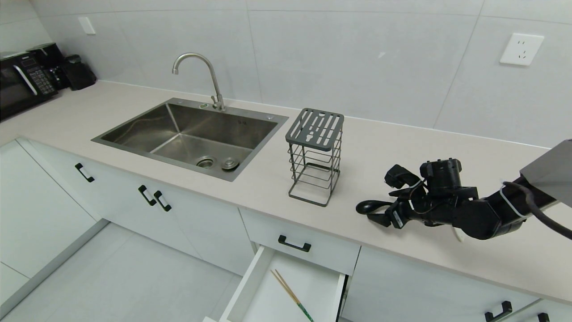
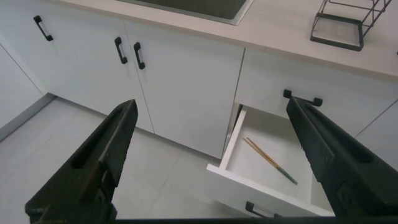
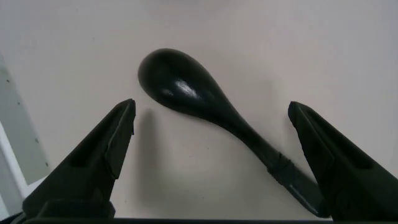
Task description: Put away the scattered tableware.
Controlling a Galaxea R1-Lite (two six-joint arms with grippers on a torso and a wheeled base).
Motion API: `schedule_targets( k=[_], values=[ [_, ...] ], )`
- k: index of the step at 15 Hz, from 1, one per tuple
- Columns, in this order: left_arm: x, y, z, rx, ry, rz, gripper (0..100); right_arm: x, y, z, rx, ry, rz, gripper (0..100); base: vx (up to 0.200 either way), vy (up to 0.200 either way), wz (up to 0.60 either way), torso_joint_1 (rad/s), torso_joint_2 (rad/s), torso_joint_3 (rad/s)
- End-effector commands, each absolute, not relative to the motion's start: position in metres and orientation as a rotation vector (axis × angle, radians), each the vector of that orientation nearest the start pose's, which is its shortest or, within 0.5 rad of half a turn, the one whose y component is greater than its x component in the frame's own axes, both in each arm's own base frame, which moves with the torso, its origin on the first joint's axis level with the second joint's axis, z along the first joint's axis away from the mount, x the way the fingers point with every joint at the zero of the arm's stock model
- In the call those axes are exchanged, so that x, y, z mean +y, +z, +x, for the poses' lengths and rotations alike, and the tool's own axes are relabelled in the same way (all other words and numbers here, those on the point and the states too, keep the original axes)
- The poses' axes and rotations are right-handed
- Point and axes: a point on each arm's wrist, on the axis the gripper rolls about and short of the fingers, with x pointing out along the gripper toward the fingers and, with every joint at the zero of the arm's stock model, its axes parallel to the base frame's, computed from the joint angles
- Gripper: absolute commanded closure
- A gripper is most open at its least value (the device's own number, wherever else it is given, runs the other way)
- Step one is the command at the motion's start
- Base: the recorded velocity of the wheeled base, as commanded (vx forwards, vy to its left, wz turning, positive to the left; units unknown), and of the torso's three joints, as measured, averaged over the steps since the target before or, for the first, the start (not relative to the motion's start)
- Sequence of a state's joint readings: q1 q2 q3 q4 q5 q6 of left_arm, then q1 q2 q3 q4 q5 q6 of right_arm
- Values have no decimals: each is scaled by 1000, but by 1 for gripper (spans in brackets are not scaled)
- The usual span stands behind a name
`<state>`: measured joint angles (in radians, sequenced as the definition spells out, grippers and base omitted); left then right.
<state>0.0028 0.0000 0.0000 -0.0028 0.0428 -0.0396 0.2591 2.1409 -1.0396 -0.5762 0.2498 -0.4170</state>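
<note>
Nearest, below the counter edge, an open white drawer [image 1: 268,286] is seen pulled out, with a pair of chopsticks [image 1: 292,296] lying slantwise on its floor. The left gripper [image 2: 211,155] is held out before the cabinets, near the drawer, with its fingers spread wide and nothing between them. Farther in, on the pale counter [image 1: 402,147] toward the right, a black spoon [image 3: 186,87] is laid flat, its bowl pointing left. The right gripper [image 3: 209,109] is placed low over it, its fingers spread apart on either side of the spoon and apparently not touching it. Just left of the spoon and a little farther back, a dark wire rack [image 1: 315,156] stands upright. A steel sink [image 1: 268,134] with a curved faucet [image 1: 201,74] is set farther left, and a microwave [image 1: 22,82] is kept at the far left by the tiled wall. Trouble is likely to come from the spoon itself: it looks glossy and rounded and lies flush with the counter, so it may be squeezed sideways out of a closing grip. The fingertips may also be scraped on the counter if lowered too far. If gripped loosely, the spoon could be dropped to the floor short of the drawer.
</note>
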Motion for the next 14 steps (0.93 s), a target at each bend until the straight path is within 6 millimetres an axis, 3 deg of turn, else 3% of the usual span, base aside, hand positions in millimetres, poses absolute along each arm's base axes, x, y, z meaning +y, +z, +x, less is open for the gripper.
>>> schedule_targets(
  k=[1, 9, 10, 14],
  values=[
    [1, 76, -23, -4, 46, -40, 0, 106, 69, 386, 443, 599, -399, 0, 0, 0, 0, 0, 0, 0],
    [1, 76, -23, -4, 46, -40, 0, 105, 70, 391, 454, 532, -350, 0, 0, 0, 0, 0, 0, 0],
    [1, 76, -23, -4, 46, -40, 0, 105, 68, 391, 458, 533, -351, 100, 0, 0, 0, 0, 0, 0],
    [1, 76, -23, -4, 46, -40, 0, 106, 70, 390, 452, 537, -355, 100, 0, 0, 0, 0, 0, 0]
  ],
)
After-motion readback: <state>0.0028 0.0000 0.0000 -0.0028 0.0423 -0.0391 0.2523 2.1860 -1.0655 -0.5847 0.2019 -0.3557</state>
